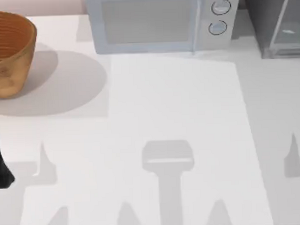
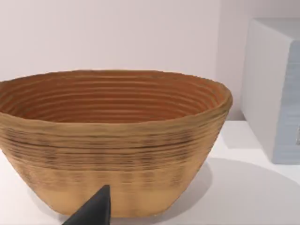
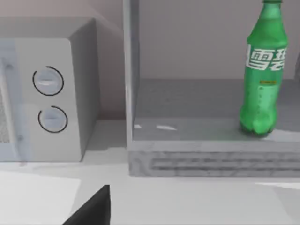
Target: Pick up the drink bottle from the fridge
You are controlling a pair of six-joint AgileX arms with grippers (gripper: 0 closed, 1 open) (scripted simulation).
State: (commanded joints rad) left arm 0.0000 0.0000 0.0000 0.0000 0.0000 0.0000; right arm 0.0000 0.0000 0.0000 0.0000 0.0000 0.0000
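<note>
Right tool [image 3: 93, 206] w/ grip state unclear, facing fridge [image 3: 187, 159]; approach drink bottle [image 3: 262, 75] level, grab mid-body, avoid frame.

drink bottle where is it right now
The drink bottle stands upright on the shelf floor inside the fridge, seen in the right wrist view; the fridge sits at the table's far right, just right of the microwave.
</note>
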